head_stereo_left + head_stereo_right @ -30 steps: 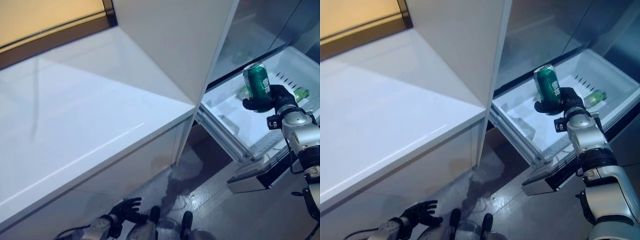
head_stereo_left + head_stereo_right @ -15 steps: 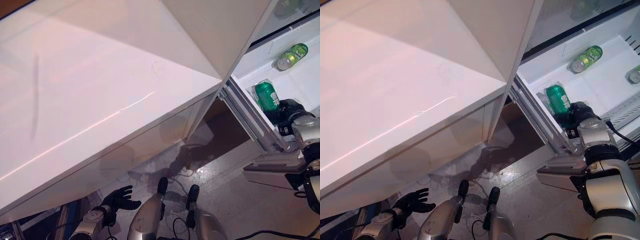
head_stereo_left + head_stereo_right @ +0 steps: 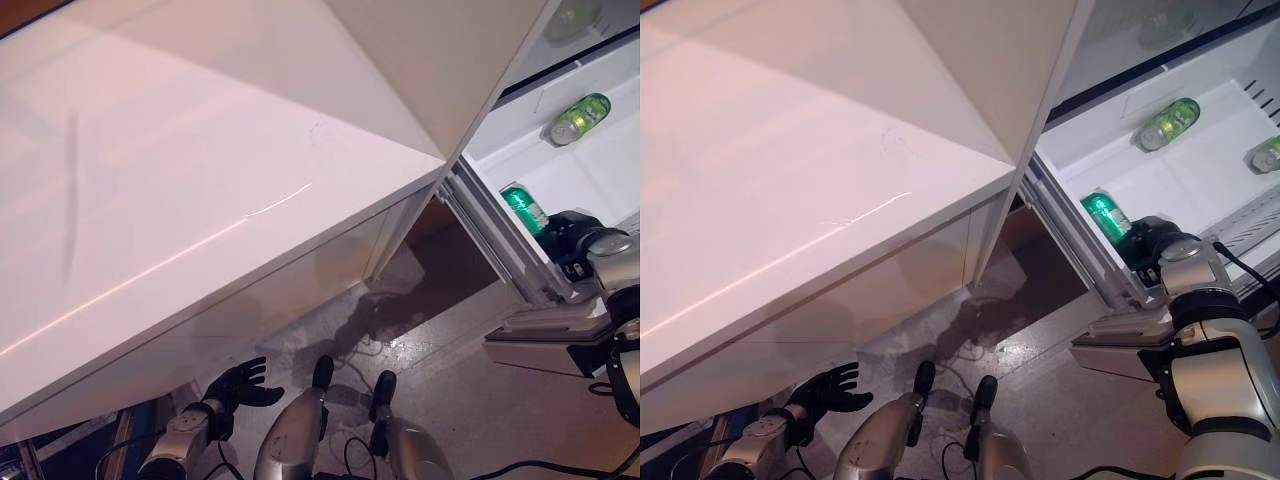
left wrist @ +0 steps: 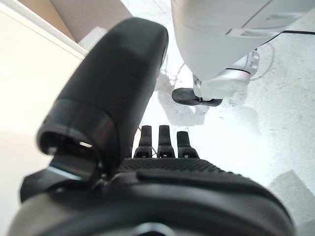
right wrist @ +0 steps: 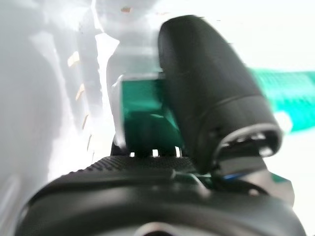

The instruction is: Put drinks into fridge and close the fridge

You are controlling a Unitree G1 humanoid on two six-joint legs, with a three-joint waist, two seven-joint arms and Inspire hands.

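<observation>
A dark green can (image 3: 1106,216) lies tilted in my right hand (image 3: 1148,243), low over the near end of the open fridge drawer (image 3: 1200,180), fingers curled round its body as the right wrist view confirms. Whether the can already touches the drawer floor, I cannot tell. To do this step well, I judge I should lower it until it rests flat on its side, then loosen the fingers slowly and draw the hand straight back, so the can does not roll toward the front wall. Two lighter green cans are already in the drawer: one (image 3: 1168,123) lies on its side near the back, the other (image 3: 1266,155) at the far right edge, both well apart from the one I hold. The drawer's interior is smooth white plastic, so a can on its side may roll easily. To its left, a broad white desk (image 3: 180,180) spreads bare and glossy, its cabinet front dropping to a grey, mottled floor (image 3: 450,350). My left hand (image 3: 236,385) hangs low by the cabinet, fingers spread and holding nothing.
</observation>
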